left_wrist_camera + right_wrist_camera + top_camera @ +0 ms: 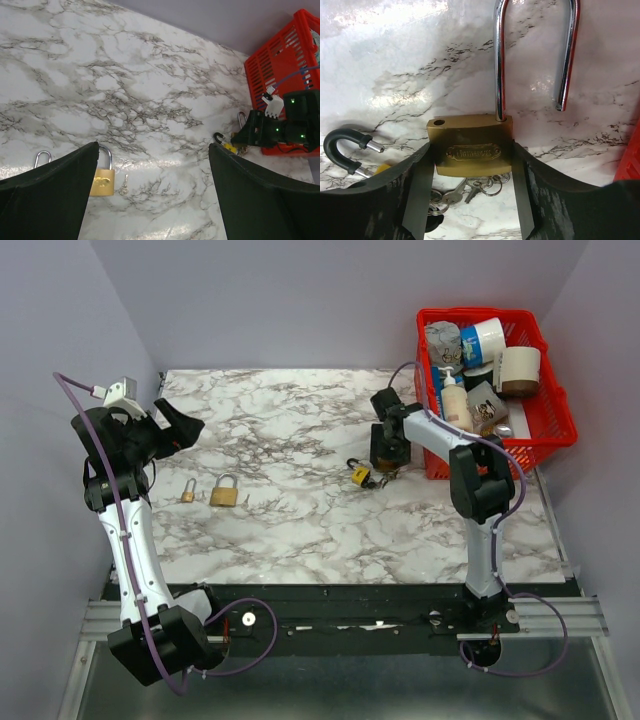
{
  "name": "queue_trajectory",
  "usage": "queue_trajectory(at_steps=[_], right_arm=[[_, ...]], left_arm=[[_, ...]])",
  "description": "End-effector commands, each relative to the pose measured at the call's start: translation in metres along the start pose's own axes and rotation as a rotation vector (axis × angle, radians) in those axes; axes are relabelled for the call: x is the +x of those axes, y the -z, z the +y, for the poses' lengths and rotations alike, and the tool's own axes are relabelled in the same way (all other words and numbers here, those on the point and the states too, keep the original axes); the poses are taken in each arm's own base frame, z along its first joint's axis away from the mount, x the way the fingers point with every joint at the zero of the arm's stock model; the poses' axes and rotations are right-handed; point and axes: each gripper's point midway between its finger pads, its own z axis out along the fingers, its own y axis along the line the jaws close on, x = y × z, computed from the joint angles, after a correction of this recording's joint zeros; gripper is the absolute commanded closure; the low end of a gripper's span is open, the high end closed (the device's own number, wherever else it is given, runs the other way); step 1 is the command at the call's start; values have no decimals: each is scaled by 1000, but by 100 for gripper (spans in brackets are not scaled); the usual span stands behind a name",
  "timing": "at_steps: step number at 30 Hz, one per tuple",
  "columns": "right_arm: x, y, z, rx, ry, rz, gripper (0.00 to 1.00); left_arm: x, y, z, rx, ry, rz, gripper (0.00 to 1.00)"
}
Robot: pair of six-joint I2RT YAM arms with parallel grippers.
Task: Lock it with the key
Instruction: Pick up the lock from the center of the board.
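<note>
My right gripper (471, 172) is shut on the body of a large brass padlock (472, 145), pads against both its sides. Its steel shackle (499, 60) is open and swung out of its hole. A bunch of keys (481, 186) on rings lies on the table beside the body. In the top view the right gripper (389, 453) is low over the table beside the red basket. My left gripper (183, 426) is open and empty, raised at the far left. Below it lie a medium brass padlock (102, 180), a small loose key (123, 187) and a small padlock (188, 492).
A yellow padlock with a black-coated shackle (358, 474) lies just left of the right gripper, and it also shows in the right wrist view (344, 150). A red basket (553, 410) of bottles and jars stands at the back right.
</note>
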Motion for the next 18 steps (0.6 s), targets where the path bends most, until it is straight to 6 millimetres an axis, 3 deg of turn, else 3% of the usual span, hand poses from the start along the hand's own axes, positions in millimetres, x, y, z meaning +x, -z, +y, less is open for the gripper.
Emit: queue_trajectory(at_steps=[1, 3, 5, 6, 8, 18], right_arm=[[7, 4, 2, -45, 42, 30, 54], [-2, 18, 5, -73, 83, -11, 67], [-3, 28, 10, -104, 121, -35, 75], [-5, 34, 13, -131, 174, -52, 88], [-11, 54, 25, -203, 226, -103, 99], [-3, 160, 88, -621, 679, -278, 99]], left_arm=[[-3, -1, -3, 24, 8, -12, 1], [0, 0, -9, 57, 6, -9, 1], [2, 1, -13, 84, -1, -16, 1], [1, 3, -17, 97, -17, -25, 1], [2, 4, -18, 109, -44, -33, 1], [21, 14, -45, 338, -312, -36, 1]])
